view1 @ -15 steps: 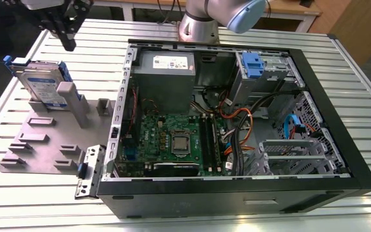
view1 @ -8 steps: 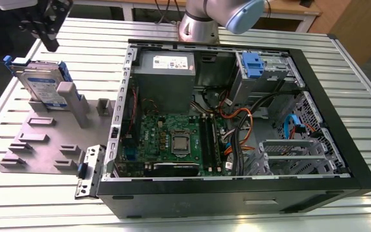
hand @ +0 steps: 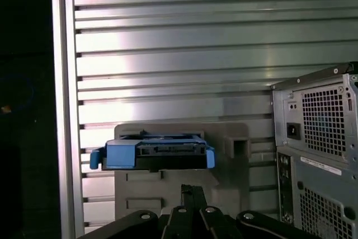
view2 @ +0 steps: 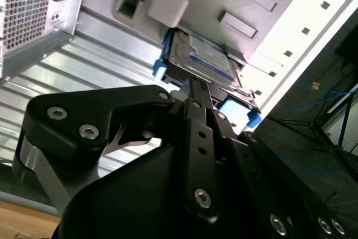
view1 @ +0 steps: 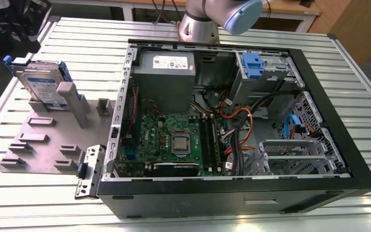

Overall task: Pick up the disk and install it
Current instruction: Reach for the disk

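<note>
Silver disk [view1: 44,87]; blue-framed; white-and-blue labelled; upright in grey stand [view1: 44,145]

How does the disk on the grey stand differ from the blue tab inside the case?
The disk stands on edge in the grey stand, outside the case; the blue tab sits inside it. The disk shows a silver labelled drive; the blue tab looks bare. Both have blue plastic.

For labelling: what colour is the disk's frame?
Blue; the disk shows best in the first wrist view.
</note>
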Action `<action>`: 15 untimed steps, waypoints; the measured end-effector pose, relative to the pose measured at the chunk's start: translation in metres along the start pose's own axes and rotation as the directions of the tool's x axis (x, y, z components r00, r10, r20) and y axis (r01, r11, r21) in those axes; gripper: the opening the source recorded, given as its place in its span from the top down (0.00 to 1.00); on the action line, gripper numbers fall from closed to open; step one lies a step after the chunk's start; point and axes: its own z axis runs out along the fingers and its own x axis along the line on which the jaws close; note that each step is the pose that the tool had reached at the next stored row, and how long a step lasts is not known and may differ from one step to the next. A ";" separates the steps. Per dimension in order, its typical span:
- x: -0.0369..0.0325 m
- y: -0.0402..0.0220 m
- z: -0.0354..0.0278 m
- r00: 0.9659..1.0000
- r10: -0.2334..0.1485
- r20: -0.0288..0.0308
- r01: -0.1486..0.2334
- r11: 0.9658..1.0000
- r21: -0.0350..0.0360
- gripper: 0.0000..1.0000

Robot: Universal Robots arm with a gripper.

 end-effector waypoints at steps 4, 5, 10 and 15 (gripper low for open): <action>0.0112 0.0000 0.0053 1.000 0.000 0.000 0.000 1.000 0.001 0.89; 0.0126 0.0000 0.0069 1.000 0.000 0.000 0.000 1.000 0.002 0.89; 0.0198 0.0031 0.0130 1.000 0.000 0.000 0.000 1.000 0.002 0.89; 0.0273 0.0086 0.0179 1.000 0.000 0.000 0.000 1.000 0.003 0.89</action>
